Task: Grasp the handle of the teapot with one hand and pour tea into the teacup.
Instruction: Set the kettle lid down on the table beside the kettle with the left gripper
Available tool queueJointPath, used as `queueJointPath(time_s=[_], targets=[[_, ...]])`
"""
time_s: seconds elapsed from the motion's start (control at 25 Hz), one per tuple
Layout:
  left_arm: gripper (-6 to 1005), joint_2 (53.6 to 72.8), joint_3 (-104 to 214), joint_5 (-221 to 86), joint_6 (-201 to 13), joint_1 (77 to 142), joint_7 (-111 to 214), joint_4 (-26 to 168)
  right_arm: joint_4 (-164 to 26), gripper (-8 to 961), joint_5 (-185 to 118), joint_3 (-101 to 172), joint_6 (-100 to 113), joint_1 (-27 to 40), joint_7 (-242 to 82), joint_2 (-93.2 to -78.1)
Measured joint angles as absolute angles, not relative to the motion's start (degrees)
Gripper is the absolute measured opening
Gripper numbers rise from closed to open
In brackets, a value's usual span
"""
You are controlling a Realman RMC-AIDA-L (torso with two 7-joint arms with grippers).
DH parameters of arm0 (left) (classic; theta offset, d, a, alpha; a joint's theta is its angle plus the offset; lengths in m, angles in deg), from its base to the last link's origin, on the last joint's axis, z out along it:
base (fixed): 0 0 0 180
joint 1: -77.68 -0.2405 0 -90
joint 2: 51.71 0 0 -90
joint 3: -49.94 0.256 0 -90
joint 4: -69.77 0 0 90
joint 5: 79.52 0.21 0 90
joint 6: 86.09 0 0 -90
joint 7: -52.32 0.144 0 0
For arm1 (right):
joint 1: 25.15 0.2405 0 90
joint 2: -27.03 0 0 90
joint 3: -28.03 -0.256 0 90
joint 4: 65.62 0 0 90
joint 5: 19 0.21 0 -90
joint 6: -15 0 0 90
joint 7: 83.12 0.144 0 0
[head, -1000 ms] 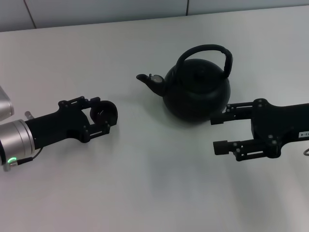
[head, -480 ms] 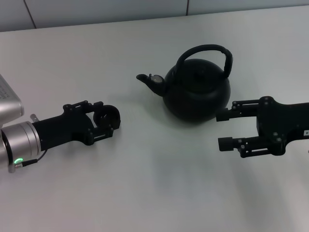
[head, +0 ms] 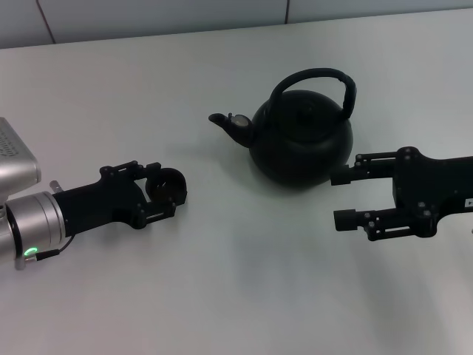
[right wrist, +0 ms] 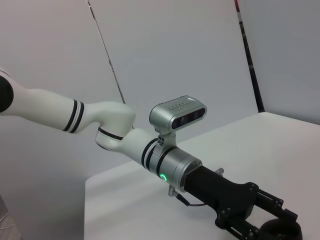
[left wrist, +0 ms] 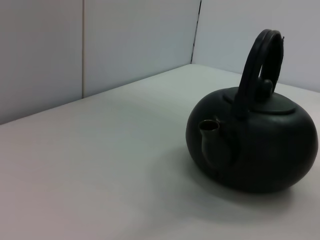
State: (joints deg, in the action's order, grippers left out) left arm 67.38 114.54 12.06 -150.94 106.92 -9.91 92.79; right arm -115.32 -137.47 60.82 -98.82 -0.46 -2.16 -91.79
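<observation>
The matte-black teapot point(head: 299, 144) stands mid-table with its spout point(head: 229, 124) toward my left arm; its arched handle point(head: 314, 77) rises free above the lid. The left wrist view shows the teapot point(left wrist: 255, 145) and handle point(left wrist: 256, 65) close up. My left gripper point(head: 165, 191) lies low on the table left of the teapot, shut on the tiny dark teacup point(head: 171, 183). In the right wrist view the same gripper point(right wrist: 270, 226) and teacup point(right wrist: 283, 231) appear at the picture's edge. My right gripper point(head: 340, 198) is open just right of the teapot's body, with nothing between its fingers.
The white table point(head: 244, 296) stretches bare toward the front, and a grey wall point(head: 148, 15) runs along its far edge. The left arm's silver wrist camera point(right wrist: 177, 111) sits above its forearm.
My left gripper has slid a little right and toward the front, carrying the teacup along. The right gripper drew slightly right, away from the teapot, then held still.
</observation>
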Motion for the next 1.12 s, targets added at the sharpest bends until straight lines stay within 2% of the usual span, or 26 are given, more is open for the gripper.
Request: queueJointPath(time_s=[1.12], targets=[[850,67.42,116.2,11.9,-150.0,107.1,-10.4,91.5,-116.3,713,-137.5,61.1,-98.8,-0.3,-1.5,-91.79]])
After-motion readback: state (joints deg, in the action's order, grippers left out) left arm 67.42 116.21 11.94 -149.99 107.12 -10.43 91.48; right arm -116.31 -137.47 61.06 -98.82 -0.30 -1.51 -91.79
